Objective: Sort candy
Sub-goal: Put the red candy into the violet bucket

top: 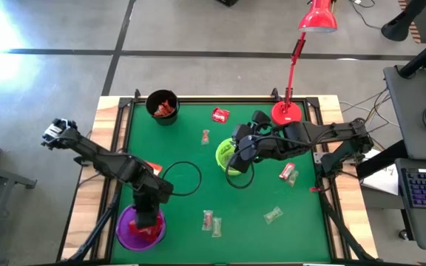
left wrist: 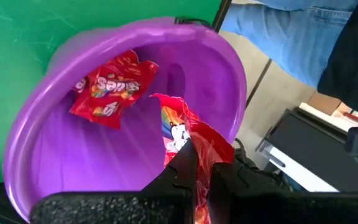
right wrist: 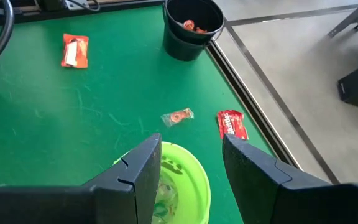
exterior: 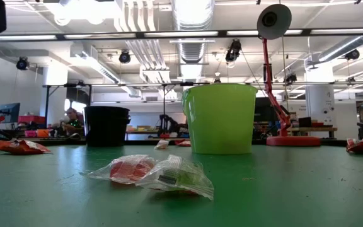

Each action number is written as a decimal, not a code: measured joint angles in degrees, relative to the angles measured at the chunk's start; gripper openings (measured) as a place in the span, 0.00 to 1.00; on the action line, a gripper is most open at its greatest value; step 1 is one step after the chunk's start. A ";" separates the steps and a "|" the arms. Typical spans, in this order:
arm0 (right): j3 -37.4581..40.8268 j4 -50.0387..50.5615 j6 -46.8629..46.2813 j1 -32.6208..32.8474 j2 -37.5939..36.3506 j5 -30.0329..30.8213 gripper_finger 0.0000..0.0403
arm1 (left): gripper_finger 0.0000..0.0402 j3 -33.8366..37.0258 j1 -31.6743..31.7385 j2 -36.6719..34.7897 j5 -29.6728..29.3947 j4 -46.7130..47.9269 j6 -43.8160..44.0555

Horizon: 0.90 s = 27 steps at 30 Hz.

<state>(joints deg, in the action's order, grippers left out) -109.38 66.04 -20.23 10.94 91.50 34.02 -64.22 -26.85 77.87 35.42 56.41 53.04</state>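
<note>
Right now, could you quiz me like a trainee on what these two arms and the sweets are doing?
1. True or false: the left end effector is shut on a red candy wrapper over the purple cup.
2. Which cup does the open right end effector hover above: A black cup, B green cup, C purple cup?
3. Fill in: a red lamp stands at the table's far edge, nearest the ____ arm.

Key: 1 true; 2 B; 3 right.
</note>
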 joint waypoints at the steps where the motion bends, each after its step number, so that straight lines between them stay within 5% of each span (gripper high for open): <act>1: 0.00 0.00 -0.05 0.00 0.00 0.00 0.41 | 0.00 0.04 0.00 0.00 0.08 0.03 0.02; 16: 0.00 -0.09 -0.18 0.00 -0.02 0.00 0.41 | 0.24 0.13 -0.13 -0.02 1.10 2.79 -5.54; 27: -0.02 -0.71 0.79 -4.07 0.00 0.04 0.41 | 0.25 -5.24 4.47 -0.42 -24.76 9.23 -14.58</act>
<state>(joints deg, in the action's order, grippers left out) -109.40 65.33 -19.44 6.87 91.50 34.06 -69.46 -22.38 77.45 10.66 65.64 38.46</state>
